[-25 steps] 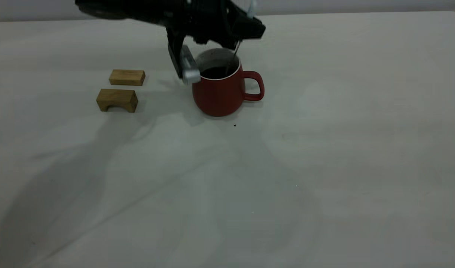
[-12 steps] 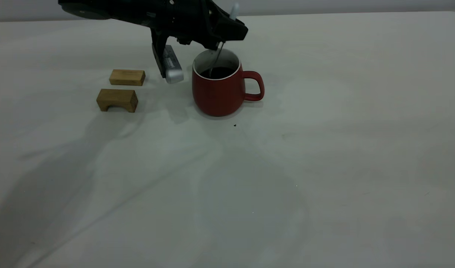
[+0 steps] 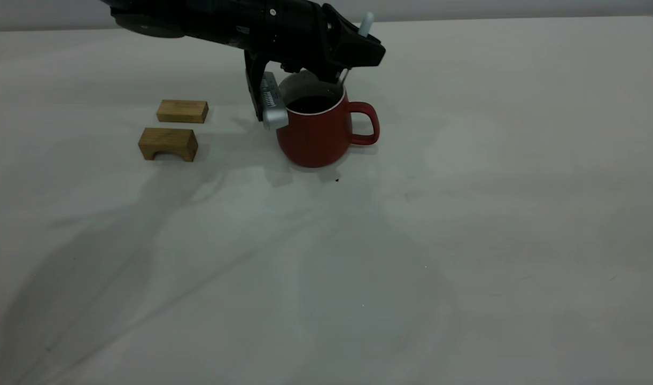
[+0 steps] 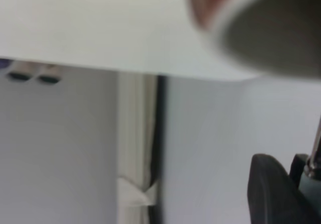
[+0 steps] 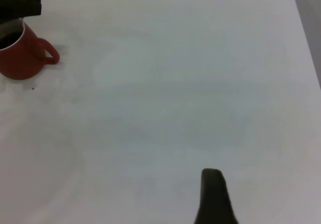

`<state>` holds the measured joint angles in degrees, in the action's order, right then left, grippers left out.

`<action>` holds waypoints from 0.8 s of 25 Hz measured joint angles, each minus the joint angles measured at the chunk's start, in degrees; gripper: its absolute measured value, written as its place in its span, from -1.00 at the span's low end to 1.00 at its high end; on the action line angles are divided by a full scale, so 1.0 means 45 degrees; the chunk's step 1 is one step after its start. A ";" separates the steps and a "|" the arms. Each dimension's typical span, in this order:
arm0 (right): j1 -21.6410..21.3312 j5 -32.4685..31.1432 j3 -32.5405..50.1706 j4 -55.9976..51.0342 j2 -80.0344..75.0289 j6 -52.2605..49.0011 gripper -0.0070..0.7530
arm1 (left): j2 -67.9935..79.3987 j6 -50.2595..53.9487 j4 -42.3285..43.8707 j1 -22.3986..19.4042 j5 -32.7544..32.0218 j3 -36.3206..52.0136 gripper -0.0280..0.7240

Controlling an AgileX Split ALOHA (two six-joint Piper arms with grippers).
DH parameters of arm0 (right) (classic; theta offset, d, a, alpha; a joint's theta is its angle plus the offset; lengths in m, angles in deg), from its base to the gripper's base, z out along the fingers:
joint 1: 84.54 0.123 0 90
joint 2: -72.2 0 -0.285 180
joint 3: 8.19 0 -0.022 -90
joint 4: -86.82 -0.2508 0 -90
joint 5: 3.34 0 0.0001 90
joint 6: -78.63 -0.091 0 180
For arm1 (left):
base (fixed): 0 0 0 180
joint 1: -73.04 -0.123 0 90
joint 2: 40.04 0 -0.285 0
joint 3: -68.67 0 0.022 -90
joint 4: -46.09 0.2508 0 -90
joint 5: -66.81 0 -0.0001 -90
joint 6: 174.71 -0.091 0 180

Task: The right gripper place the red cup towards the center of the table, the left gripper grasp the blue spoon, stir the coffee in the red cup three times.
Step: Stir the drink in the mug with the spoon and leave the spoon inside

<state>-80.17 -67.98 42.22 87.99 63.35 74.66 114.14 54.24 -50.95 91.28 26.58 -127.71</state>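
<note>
The red cup (image 3: 313, 136) stands on the table (image 3: 465, 214), its handle pointing right, with dark coffee (image 3: 311, 104) inside. Over its rim hangs my left gripper (image 3: 353, 53), shut on the blue spoon (image 3: 365, 24). The pale handle sticks up. The grey neck slants down into the cup at its right side, and the bowl is hidden. A silver ribbed pad (image 3: 270, 104) hangs against the cup's left side. The left wrist view has the cup (image 4: 210, 8) blurred and the spoon's neck (image 4: 315, 153) beside one dark finger (image 4: 273, 194). My right gripper (image 5: 261, 206) is open, far from the cup (image 5: 20, 58).
Two tan wooden blocks (image 3: 182, 111) (image 3: 168, 143) lie left of the cup, the nearer one arch-shaped. A tiny dark speck (image 3: 336, 180) sits just in front of the cup. The table's far edge (image 3: 519, 18) runs behind the arm.
The left gripper swung the spoon from the cup's right side to its left, then back to the right. The cup and the blocks stayed put.
</note>
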 joint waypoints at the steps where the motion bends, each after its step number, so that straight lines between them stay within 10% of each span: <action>1: 0.0000 0.0000 0.0000 0.0000 0.0000 0.0000 0.52 | 0.0000 0.0219 0.0277 -0.0035 -0.0230 0.0000 -0.64; 8: 0.0000 0.0000 0.0000 0.0000 0.0000 0.0000 0.52 | -0.0286 0.2449 0.2929 -0.0881 -0.0572 0.0000 -0.64; 20: 0.0000 0.0000 0.0000 0.0000 0.0000 0.0000 0.52 | 0.0076 -0.0047 0.0119 -0.0290 0.0362 -0.0063 -0.64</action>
<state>-80.17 -67.98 42.22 87.99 63.35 74.66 114.48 54.03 -50.41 89.97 28.21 -127.99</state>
